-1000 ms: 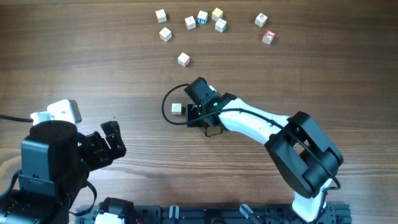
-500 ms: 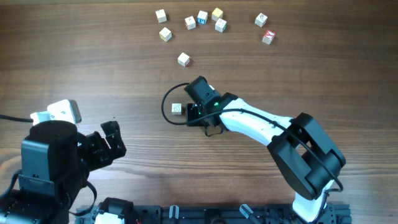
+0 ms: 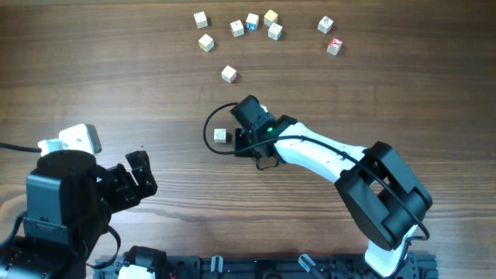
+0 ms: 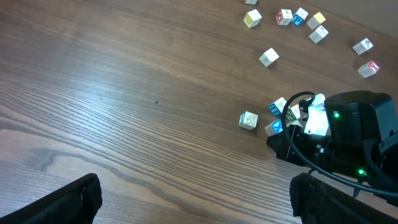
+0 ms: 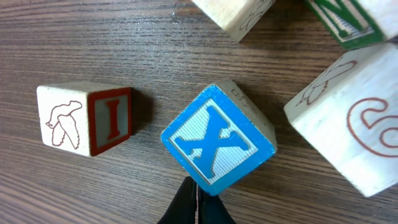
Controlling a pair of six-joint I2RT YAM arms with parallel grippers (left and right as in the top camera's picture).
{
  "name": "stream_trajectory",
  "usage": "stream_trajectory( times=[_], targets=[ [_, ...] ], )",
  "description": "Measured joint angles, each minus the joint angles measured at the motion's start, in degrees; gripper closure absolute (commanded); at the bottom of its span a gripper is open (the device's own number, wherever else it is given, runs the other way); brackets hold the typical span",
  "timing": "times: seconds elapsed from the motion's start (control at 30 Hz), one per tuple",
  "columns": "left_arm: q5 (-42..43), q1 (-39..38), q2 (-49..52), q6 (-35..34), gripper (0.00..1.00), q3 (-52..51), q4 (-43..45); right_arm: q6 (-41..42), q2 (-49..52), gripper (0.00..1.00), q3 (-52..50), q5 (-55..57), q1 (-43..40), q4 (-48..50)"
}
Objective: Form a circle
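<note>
Right gripper (image 5: 196,202), jaws clenched empty, touched the blue X cube (image 5: 217,140). A slow, straight nudge would tighten the circle (image 4: 277,108). Left gripper (image 4: 196,202) jaws were open.

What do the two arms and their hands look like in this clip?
The right arm has a white tube between bulky black joints, a thin black cable looping off its wrist and a small green light. The right hand ends in dark narrow tips. The left arm is black with a white block; the left hand is blocky and black.
</note>
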Motion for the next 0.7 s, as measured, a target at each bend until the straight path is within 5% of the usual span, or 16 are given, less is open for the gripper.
stream_trajectory(
  times=[0.7],
  targets=[
    [0.0, 0.0, 0.0, 0.0, 0.0, 0.0, 0.0, 0.22, -0.28, 0.95, 0.0, 0.98, 0.0, -0.85]
  ],
)
